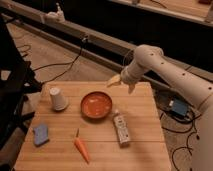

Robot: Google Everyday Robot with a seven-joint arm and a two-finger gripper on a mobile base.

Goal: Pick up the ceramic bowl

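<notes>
Gripper [122,85] hangs over the far edge of the table [145,147], off the surface, touching nothing. Its two tan fingers [114,81] are spread apart with nothing between them. The ceramic bowl [96,104] sits on the table just below and to the camera-left of the gripper, near it but not in contact, upright with the opening facing up. The bowl is round and shallow, glossy orange-red inside, with a darker rim, and looks empty. The arm [167,70] is smooth white with rows of small dark dots, coming in from the right and bending down to the gripper. A white paper cup [58,99] stands upside down further out on the bowl's far side from the gripper, clear of the bowl. A whitish bottle [120,129] lies on its side almost straight toward the camera from the gripper, its top end just beside the bowl's rim; can't tell if they touch. An orange carrot [81,148] lies tapered and tilted beyond the bowl toward the near edge. A blue sponge [41,134] lies flat, furthest from the gripper, near the camera-left edge. The tabletop is pale wooden planks with lengthwise grain. The floor is dim and brownish, with black cables [65,65] running across it. A small blue box [177,107] sits on the floor under the arm. A long metal rail [75,31] runs across behind the gripper, and a dark frame [12,85] stands at far left.
</notes>
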